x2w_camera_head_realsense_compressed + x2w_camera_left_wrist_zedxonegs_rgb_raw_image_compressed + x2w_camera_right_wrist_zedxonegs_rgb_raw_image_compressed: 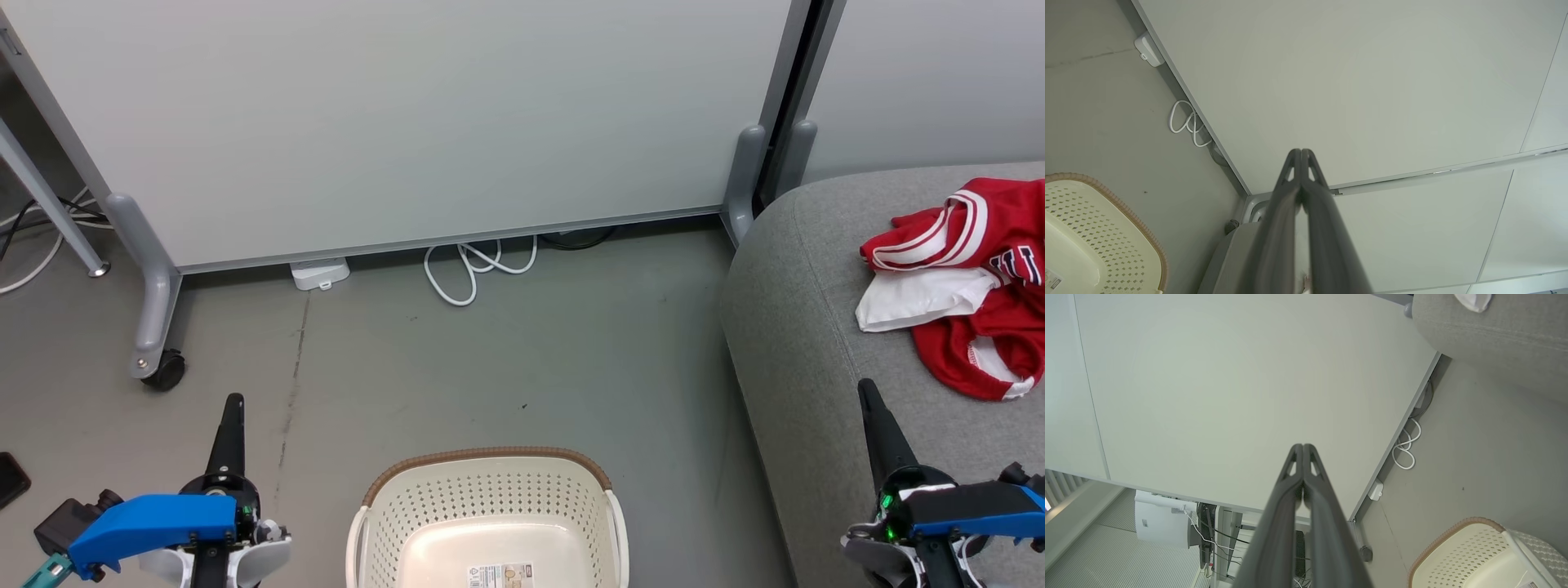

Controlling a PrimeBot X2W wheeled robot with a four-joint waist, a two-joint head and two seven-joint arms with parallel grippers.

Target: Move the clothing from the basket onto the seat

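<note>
The clothing (971, 286), red with white stripes and trim, lies crumpled on the grey seat (808, 327) at the right; a white corner of it (1474, 300) peeks in at the top of the right wrist view. The cream basket (488, 514) with a brown rim stands on the floor at bottom centre, its inside bare apart from a label; it appears too as the basket (1094, 237) and the basket (1478, 555). My left gripper (234, 402) is shut over the floor left of the basket. My right gripper (865, 390) is shut above the seat's front part, holding nothing.
A pale partition panel (408, 122) on grey wheeled feet (155, 327) closes off the back. A white cable loop (473, 269) and a white box (320, 273) lie at its base. A dark object (12, 478) sits on the floor at far left.
</note>
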